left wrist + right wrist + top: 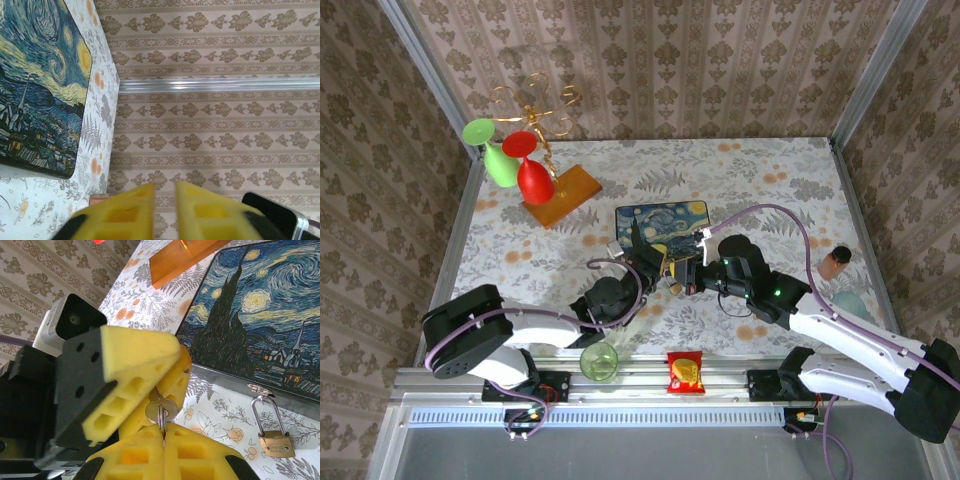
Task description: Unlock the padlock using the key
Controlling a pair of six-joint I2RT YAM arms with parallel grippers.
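Right tool (pixel 164 436) on key (pixel 161 411); padlock (pixel 276 442) on box (pixel 250 315)

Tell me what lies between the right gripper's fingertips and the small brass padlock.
Nothing but bare floral table cover separates the right gripper from the small brass padlock with its silvery shackle; the right wrist view shows it.

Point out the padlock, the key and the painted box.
padlock (pixel 276 444), right wrist view, on its brass body.
key (pixel 161 410), right wrist view, on its round head.
painted box (pixel 260 315), right wrist view, on its lid.
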